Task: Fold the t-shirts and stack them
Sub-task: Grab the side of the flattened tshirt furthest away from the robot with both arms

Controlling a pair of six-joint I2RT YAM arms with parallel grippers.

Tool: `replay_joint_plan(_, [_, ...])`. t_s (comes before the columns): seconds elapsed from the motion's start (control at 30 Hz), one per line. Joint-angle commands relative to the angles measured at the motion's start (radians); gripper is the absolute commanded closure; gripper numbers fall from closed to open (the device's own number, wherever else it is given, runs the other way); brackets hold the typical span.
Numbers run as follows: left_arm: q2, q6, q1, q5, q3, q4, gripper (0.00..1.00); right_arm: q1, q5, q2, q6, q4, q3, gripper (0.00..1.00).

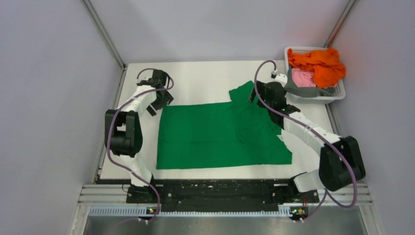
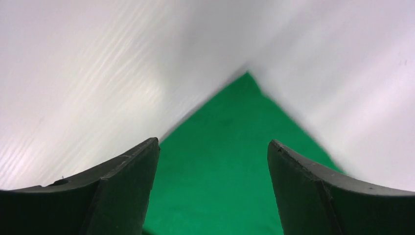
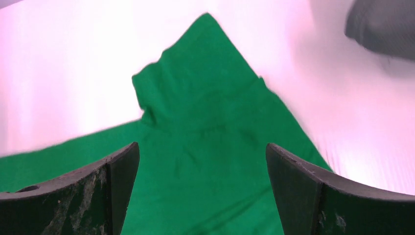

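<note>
In the overhead view, a green t-shirt (image 1: 215, 134) is lying spread out across the middle of the white worktop (image 1: 205, 81). Its body is lying mostly flat, with a rumpled patch right of centre and one sleeve sticking up toward the upper middle of the frame. The left gripper (image 1: 154, 108) is hanging at the shirt's upper left corner. The right gripper (image 1: 255, 94) is sitting over the rumpled sleeve area at the shirt's upper right. At the upper right of the frame, a white lattice basket (image 1: 337, 95) is holding an orange t-shirt (image 1: 318, 63) heaped on top and a pink t-shirt (image 1: 303, 78) under it. A grey t-shirt (image 1: 293, 88) is drooping over the basket's left rim.

In the left wrist view, the left gripper (image 2: 214, 147) is standing with its two dark fingers spread wide and nothing between them. A pointed corner of the green t-shirt (image 2: 235, 112) is showing in the gap, running up to the centre of the frame, with the worktop (image 2: 98, 73) filling both sides.

In the right wrist view, the right gripper (image 3: 203, 147) is also spread wide and pinching nothing. The green t-shirt (image 3: 205, 73) is filling the middle of the frame, its sleeve pointing to the top centre and creases crossing the cloth below it. A blurred grey shape (image 3: 381, 29) is showing in the upper right corner over the worktop (image 3: 73, 58).
</note>
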State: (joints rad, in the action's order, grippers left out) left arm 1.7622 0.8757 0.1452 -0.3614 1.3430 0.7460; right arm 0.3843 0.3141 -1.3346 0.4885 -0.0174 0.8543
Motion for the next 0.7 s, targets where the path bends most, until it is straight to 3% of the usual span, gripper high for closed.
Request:
replay_joint_plan(0.0, [0.157, -0.07, -0.044, -0.004, 0.192, 0.021, 0.16, -0.025, -0.004, -0.176, -0.114, 0.057, 0.201, 0.01])
replay_joint_plan(0.2, [0.311, -0.063, -0.078, 0.019, 0.362, 0.047, 0.22, -0.039, -0.007, -0.389, -0.173, 0.031, 0.394, 0.01])
replay_joint_plan(0.67, [0.497, -0.002, -0.078, 0.084, 0.465, 0.148, 0.35, -0.047, 0.039, -0.758, -0.265, 0.039, 0.71, 0.01])
